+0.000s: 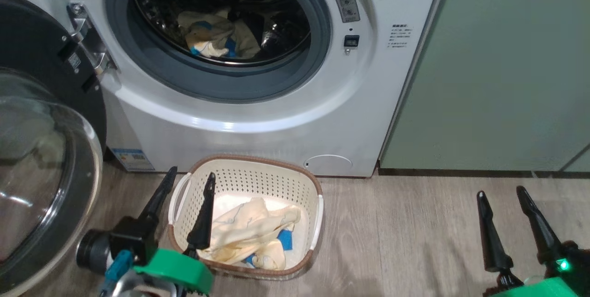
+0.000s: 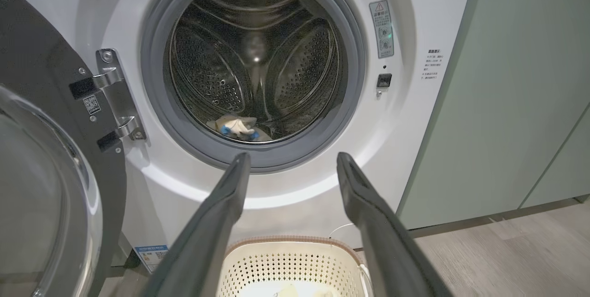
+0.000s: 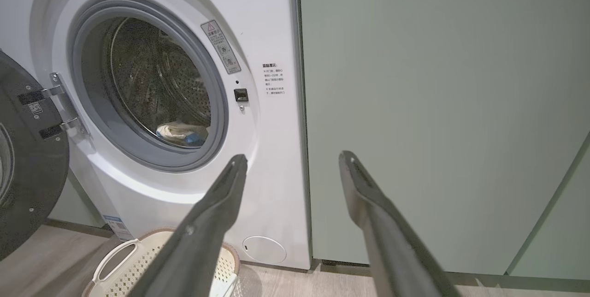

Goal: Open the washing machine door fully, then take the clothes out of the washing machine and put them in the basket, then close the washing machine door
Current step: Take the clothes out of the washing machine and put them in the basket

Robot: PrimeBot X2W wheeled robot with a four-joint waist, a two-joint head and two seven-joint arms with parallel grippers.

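Hovering wide, empty: left fingers [image 1: 203, 218] at basket [image 1: 258, 159] edge, apparently beside clothes [image 1: 249, 232]; right fingers [image 1: 490, 237] wide, well apart.

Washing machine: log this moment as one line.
door: open | washing machine: clothes inside | basket: one garment | left fingers: open, by basket | right fingers: open, empty

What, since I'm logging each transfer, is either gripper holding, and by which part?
Nothing. The left gripper and the right gripper both stand open and empty; clothes lie in the basket and in the washing machine.
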